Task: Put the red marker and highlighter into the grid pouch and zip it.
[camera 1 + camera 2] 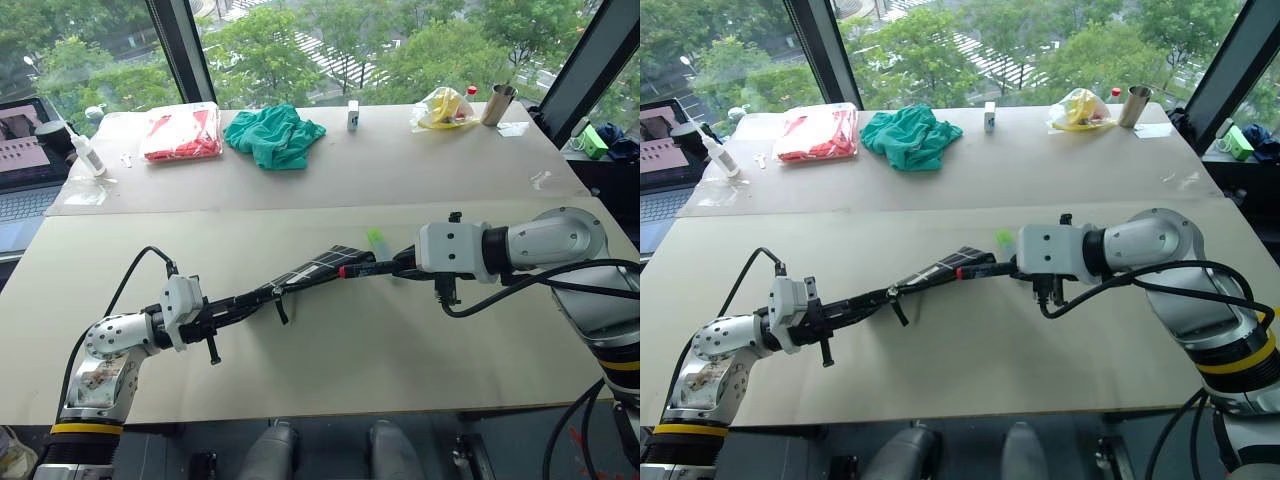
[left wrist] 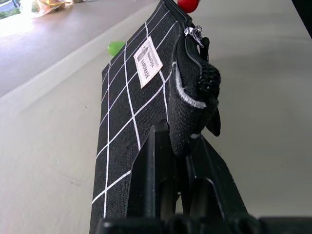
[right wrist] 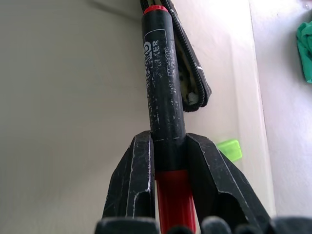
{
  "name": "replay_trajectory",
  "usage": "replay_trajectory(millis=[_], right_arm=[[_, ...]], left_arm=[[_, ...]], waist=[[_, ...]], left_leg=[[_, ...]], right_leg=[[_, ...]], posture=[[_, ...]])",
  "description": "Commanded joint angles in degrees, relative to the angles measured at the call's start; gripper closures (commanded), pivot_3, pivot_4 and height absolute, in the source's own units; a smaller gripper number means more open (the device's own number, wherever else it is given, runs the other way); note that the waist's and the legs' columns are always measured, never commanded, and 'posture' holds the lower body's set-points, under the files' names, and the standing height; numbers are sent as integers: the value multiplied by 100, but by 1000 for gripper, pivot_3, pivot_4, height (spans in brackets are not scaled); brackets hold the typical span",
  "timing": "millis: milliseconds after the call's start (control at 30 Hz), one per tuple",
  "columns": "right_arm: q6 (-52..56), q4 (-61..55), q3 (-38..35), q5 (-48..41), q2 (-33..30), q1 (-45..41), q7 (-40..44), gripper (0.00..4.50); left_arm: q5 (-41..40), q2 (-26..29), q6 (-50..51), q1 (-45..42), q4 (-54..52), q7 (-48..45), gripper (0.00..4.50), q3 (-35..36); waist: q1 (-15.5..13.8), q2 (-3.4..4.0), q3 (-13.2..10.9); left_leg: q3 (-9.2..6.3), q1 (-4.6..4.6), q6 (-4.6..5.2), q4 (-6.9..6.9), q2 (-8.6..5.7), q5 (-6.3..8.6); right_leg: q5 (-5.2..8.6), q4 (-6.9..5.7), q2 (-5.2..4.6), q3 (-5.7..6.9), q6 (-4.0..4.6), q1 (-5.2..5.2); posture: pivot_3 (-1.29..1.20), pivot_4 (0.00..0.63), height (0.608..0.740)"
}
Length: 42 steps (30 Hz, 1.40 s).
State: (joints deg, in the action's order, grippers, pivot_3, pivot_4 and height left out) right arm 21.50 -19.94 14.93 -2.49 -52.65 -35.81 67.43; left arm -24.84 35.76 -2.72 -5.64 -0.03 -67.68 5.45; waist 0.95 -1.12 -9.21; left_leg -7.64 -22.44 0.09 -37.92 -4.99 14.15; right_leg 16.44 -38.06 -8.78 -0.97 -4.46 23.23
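Note:
The grid pouch (image 1: 310, 272), black with white lines and a small white label (image 2: 147, 62), is held off the table, slanting up toward the right. My left gripper (image 2: 178, 141) is shut on the pouch's near end by the zipper. My right gripper (image 3: 168, 139) is shut on the red marker (image 3: 163, 97), a dark barrel with a red end. The marker's far tip rests at the pouch's open mouth (image 3: 191, 78); I cannot tell whether it is inside. The light-green highlighter (image 1: 377, 240) lies on the table just behind the marker and the pouch's far end.
On the far table lie a green cloth (image 1: 273, 135), a red-and-white packet (image 1: 183, 133), a small white box (image 1: 353, 115), a yellow bag (image 1: 445, 107) and a metal cup (image 1: 497, 103). A laptop (image 1: 25, 150) and a white bottle (image 1: 88, 155) stand at the far left.

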Motion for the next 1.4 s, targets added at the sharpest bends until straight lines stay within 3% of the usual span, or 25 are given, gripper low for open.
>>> replay_trajectory(millis=[33, 333, 700, 1100, 1400], right_arm=[[-126, 78, -13, 96, 65, -37, -59, 3911], [-207, 354, 105, 342, 254, -195, -47, 3911], [142, 72, -529, -430, -134, -72, 383, 3911], [-345, 598, -122, 309, -61, -147, 106, 3911], [-499, 856, 367, 833, 450, -645, -49, 3911]], left_arm=[[-38, 0, -71, 52, -177, 23, 4500, 32], [-7, 21, -90, 136, -249, 23, 4500, -6], [-4, 11, -120, 173, -209, -2, 4500, -30], [4, 1, -165, 78, -110, -30, 4500, -35], [20, 10, -193, 83, -96, -53, 4500, -46]], waist=[[-4, 0, 0], [-8, 0, 0], [-12, 0, 0], [-10, 0, 0], [13, 0, 0]], left_leg=[[0, 0, 0, 0, 0, 0], [0, 0, 0, 0, -1, 0], [-1, 0, 0, 0, -1, 0], [0, 0, 0, 0, -1, 0], [0, 1, -1, 0, 0, 0]], right_leg=[[0, 0, 0, 0, 0, 0], [0, 0, 0, 0, 0, 1], [0, 1, 0, 0, 0, -1], [0, 0, 0, 0, 0, 0], [0, 0, 0, 0, 0, 2]], posture=[[0, 150, 740], [0, 150, 740], [0, 150, 740], [0, 150, 740], [0, 150, 740]])
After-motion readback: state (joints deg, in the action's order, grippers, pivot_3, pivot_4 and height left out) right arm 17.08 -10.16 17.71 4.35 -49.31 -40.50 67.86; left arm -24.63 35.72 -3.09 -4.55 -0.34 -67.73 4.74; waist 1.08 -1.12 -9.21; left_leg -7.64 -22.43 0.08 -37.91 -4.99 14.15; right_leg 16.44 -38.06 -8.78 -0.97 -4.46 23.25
